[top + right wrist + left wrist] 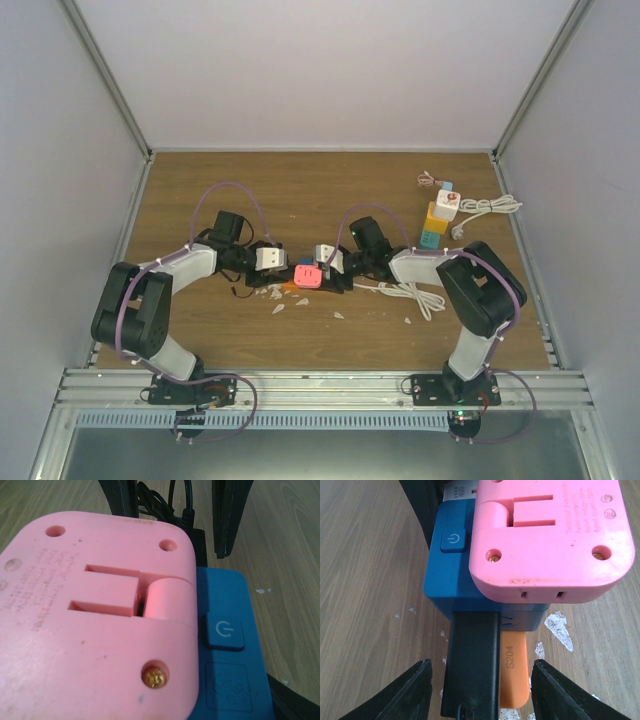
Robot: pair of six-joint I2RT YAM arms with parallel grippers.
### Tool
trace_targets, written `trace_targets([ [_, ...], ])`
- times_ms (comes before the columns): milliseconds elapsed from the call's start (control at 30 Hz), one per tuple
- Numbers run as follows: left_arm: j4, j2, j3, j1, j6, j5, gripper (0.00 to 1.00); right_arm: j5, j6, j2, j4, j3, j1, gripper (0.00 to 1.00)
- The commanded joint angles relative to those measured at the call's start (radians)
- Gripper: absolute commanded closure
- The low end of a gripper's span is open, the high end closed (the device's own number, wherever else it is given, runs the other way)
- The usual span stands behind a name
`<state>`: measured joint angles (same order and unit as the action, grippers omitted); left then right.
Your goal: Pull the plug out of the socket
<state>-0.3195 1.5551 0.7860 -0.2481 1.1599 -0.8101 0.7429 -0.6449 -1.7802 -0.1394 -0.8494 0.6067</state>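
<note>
Left jaws open, straddling black plug without contact. Plug sits in the end of the blue socket facing those jaws; pink adapter on top, orange tag alongside. Right jaws at the socket's opposite end on the tabletop; cannot tell whether gripping

On the wooden bench lie a blue socket block at centre, white flecks beside it, a coiled white cable and stacked coloured blocks further right.
</note>
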Motion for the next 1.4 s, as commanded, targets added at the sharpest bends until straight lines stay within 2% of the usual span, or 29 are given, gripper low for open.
trace_targets([
  [0,0.03,0.011,0.005,-0.008,-0.001,0.002,0.45,-0.001,-0.006,-0.021,-0.032,-0.025,0.01,0.44],
  [200,0.028,0.02,0.006,-0.009,0.002,0.007,0.45,0.015,-0.015,-0.031,-0.017,-0.024,0.01,0.54],
  [367,0.03,0.026,0.007,-0.011,-0.009,0.016,0.54,0.039,-0.028,-0.036,0.02,-0.025,0.007,0.62],
  [467,0.029,0.028,0.008,-0.011,-0.012,0.026,0.56,0.054,-0.035,-0.03,0.032,-0.014,0.0,0.66],
  [600,0.003,0.032,0.021,-0.009,-0.013,0.045,0.7,0.061,-0.044,-0.022,0.053,-0.007,-0.01,0.7],
  [800,-0.038,0.012,0.019,0.02,0.022,0.071,0.81,0.065,-0.042,-0.014,0.06,0.014,-0.037,0.8],
  [1033,-0.075,0.0,0.012,0.072,0.06,0.083,0.84,0.073,-0.064,-0.007,0.089,0.035,-0.053,0.89],
  [1367,-0.139,-0.014,0.012,0.146,0.131,0.114,0.88,0.075,-0.047,-0.021,0.08,0.031,-0.059,0.95],
])
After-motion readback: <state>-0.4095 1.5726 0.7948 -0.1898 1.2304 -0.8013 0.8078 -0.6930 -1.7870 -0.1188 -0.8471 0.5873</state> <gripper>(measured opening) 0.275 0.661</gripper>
